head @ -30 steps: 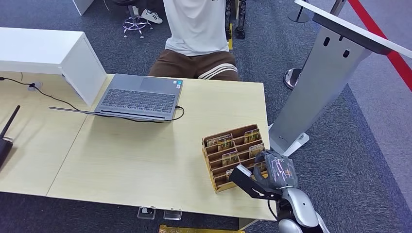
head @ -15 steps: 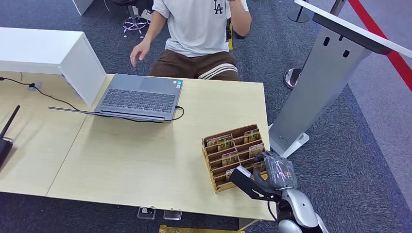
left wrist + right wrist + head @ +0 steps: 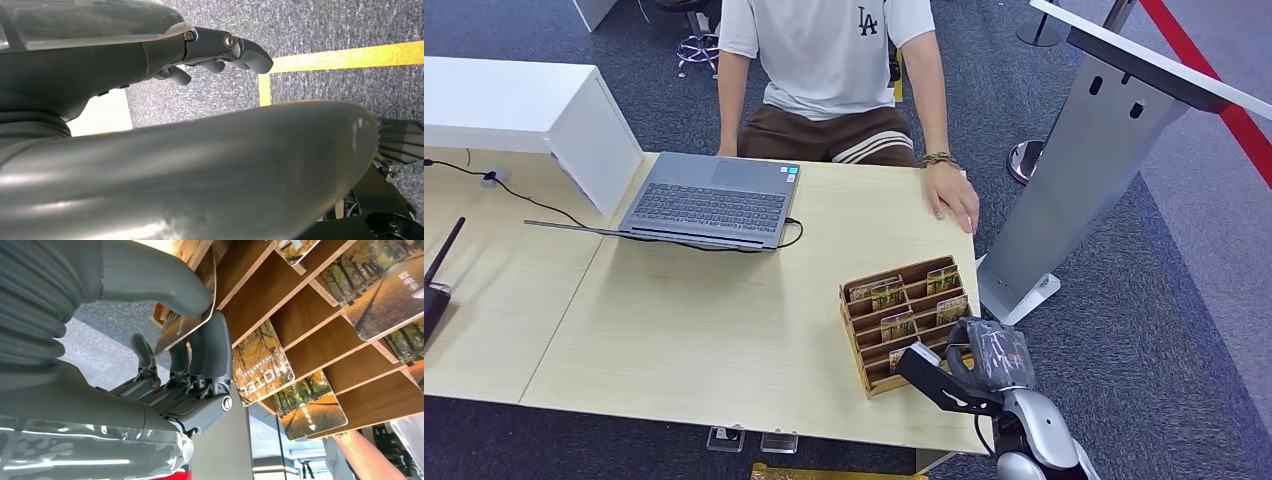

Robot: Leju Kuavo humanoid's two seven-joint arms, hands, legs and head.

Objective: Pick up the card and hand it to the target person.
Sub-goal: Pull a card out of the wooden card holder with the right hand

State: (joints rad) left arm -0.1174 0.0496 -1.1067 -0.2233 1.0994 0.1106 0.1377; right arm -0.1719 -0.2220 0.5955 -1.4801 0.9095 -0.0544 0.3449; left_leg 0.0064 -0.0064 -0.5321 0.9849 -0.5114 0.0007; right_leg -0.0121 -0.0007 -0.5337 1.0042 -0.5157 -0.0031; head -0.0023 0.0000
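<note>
One pale wood desk [image 3: 724, 330], laptop [image 3: 709, 205] on it; grey carpet [image 3: 1184, 300].

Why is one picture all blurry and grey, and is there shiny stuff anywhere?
Left wrist view: the left hand sits so close that its grey arm blurs. Right wrist view: the plastic wrap glints, yet the card looks sharp. Head view: evenly lit.

Surface: light wooden table [image 3: 694, 330].
11 o'clock: white box [image 3: 524, 110]; open laptop [image 3: 709, 200] beside it.
9 o'clock: black device [image 3: 436, 290].
4 o'clock: wooden card rack [image 3: 904, 320].
1 o'clock: person's hand [image 3: 952, 195] on edge.
</note>
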